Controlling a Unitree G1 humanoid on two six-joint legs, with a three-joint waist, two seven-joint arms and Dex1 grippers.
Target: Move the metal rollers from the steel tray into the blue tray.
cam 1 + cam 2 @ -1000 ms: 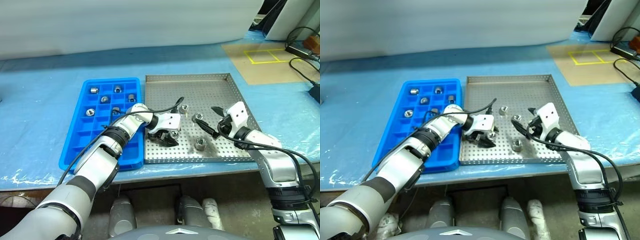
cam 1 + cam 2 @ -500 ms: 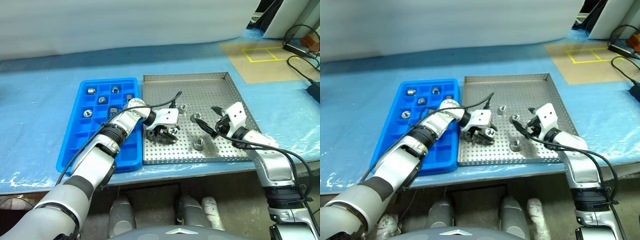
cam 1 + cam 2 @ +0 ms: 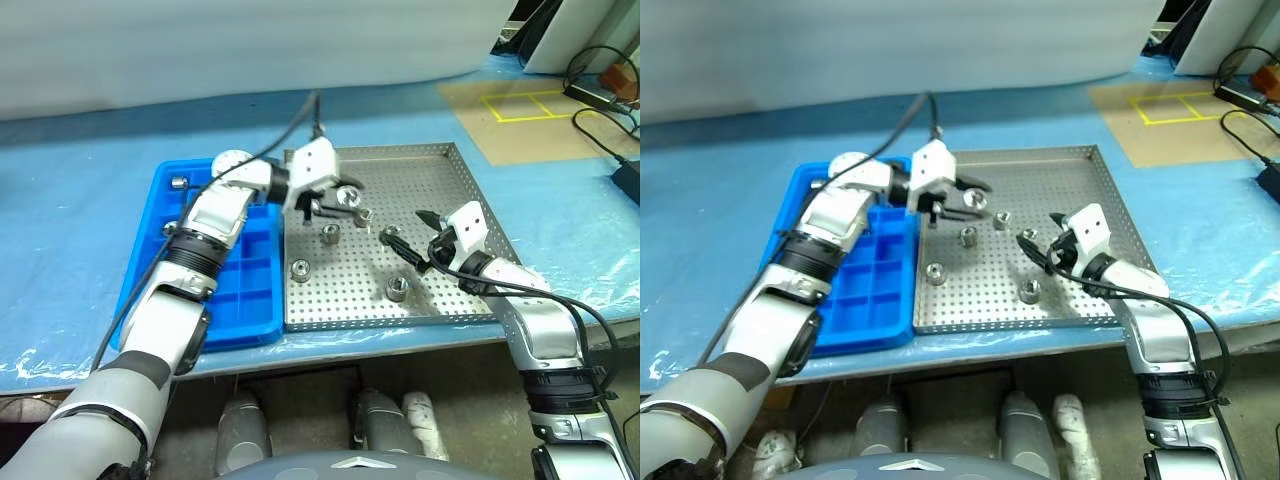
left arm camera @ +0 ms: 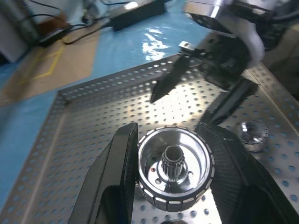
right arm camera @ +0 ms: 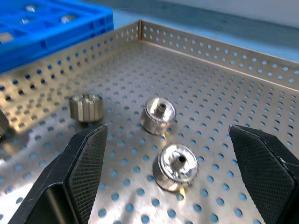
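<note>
The steel tray [image 3: 440,175] lies on the table with several metal rollers on its perforated floor, among them roller [image 3: 329,233], roller [image 3: 299,268] and roller [image 3: 397,289]. My left gripper [image 3: 337,196] hangs above the tray's far left part, shut on a metal roller [image 4: 174,167] that sits upright between its fingers. The blue tray [image 3: 215,285] lies just left of the steel tray and holds a roller [image 3: 179,182] in a far compartment. My right gripper [image 3: 408,236] stands open low over the tray's right side, with two rollers [image 5: 159,114] [image 5: 177,165] in front of its fingers.
The table is covered in blue plastic sheet [image 3: 80,210]. A brown board with yellow tape squares [image 3: 520,105] and black cables [image 3: 600,70] lie at the far right. The steel tray's low rim [image 3: 390,322] runs along the table's near edge.
My left gripper has shut on a roller and lifted it off the tray floor, up and toward the far side. Two rollers it covered now show. The right gripper has barely moved.
</note>
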